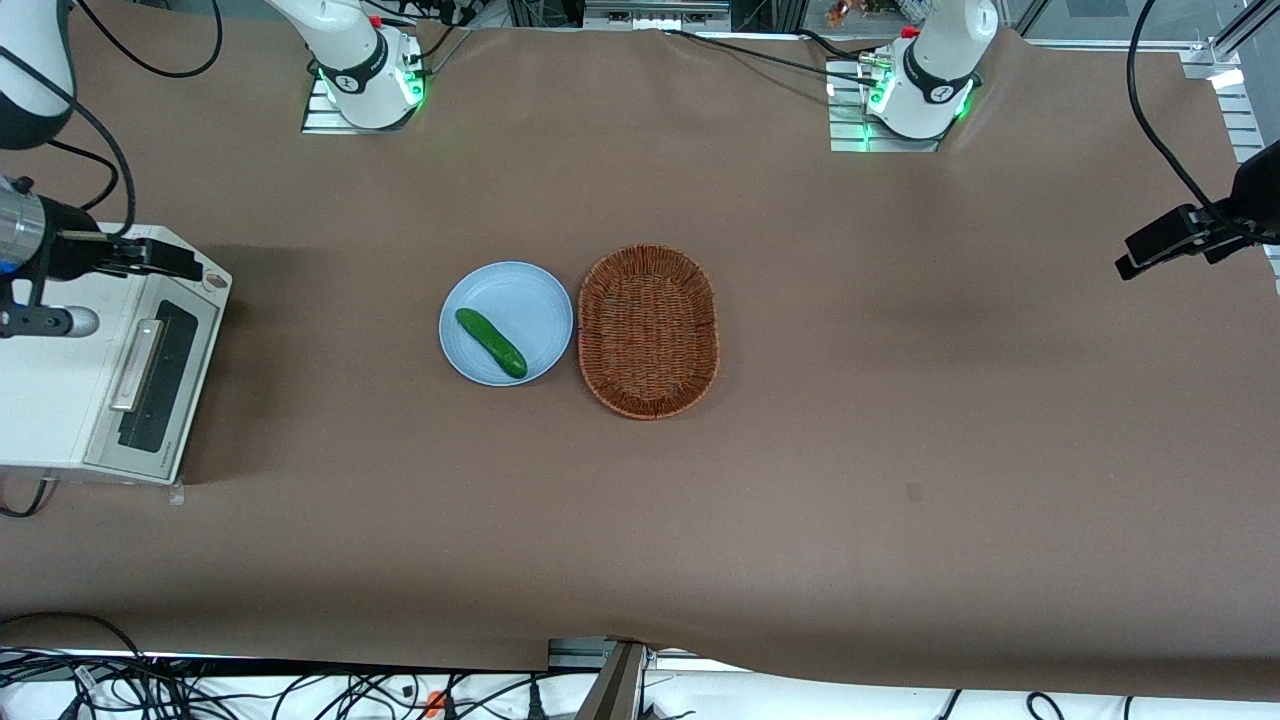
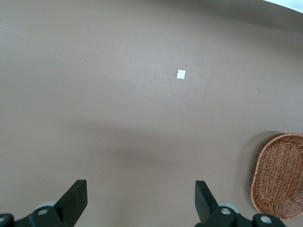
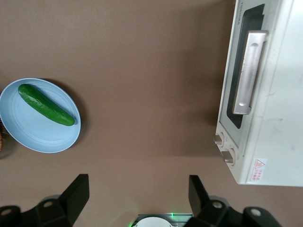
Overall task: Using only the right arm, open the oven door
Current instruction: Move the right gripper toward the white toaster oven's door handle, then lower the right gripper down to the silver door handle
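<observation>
The oven door (image 1: 158, 375) was shut, a silver frame round a dark window, on the front of a cream toaster oven (image 1: 60, 395) standing at the working arm's end of the table (image 1: 800, 480). Its bar handle (image 3: 249, 72) ran lengthwise along the door's upper edge, close to the oven's top, and the two knobs (image 3: 224, 148) sat just beside one end of the door. The gripper (image 1: 150, 258) hung over bare table beside the oven's knob end, so the handle lay lower and nearer the front camera, with its long axis running toward the camera. In the right wrist view the two black fingers (image 3: 75, 191) stood wide apart with only bare table between them; they held nothing and touched nothing. By my reading the reach to the handle was not yet made. A blue plate (image 1: 506, 323) with a cucumber (image 1: 491, 342) lay mid-table, well apart from the oven, and a wicker basket (image 1: 648, 330) sat just beside the plate
</observation>
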`<action>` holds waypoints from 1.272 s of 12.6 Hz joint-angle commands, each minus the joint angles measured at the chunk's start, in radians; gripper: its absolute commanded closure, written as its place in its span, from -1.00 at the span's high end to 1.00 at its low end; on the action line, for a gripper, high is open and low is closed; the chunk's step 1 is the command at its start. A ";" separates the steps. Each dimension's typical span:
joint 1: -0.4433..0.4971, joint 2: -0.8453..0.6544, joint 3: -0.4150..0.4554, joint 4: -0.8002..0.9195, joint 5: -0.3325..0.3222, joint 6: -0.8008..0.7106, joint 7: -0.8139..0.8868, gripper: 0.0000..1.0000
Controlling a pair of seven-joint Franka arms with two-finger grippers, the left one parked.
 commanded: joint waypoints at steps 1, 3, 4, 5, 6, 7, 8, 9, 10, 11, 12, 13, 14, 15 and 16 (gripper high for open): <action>0.016 0.010 0.002 -0.003 0.006 0.002 -0.009 0.72; 0.017 0.015 0.002 -0.003 0.006 0.002 -0.011 0.43; 0.018 0.016 0.002 -0.003 0.006 0.002 -0.023 0.22; 0.020 0.022 0.002 -0.003 0.006 0.002 -0.054 0.01; 0.020 0.027 0.002 -0.005 0.006 0.002 -0.087 -0.19; 0.018 0.038 0.002 -0.005 0.006 0.002 -0.123 -0.38; 0.018 0.039 0.002 -0.006 0.006 0.002 -0.137 -0.53; 0.018 0.041 0.002 -0.008 0.006 0.002 -0.138 -0.65; 0.018 0.044 0.002 -0.014 0.004 0.003 -0.138 -0.73; 0.018 0.051 0.002 -0.018 0.004 0.006 -0.138 -0.82; 0.021 0.059 0.002 -0.022 0.004 0.006 -0.138 -0.97; 0.038 0.068 0.002 -0.025 0.003 0.009 -0.138 -1.00; 0.052 0.082 0.000 -0.026 -0.008 0.018 -0.138 -1.00; 0.059 0.094 0.000 -0.037 -0.034 0.038 -0.138 -1.00; 0.070 0.105 0.002 -0.051 -0.059 0.067 -0.138 -1.00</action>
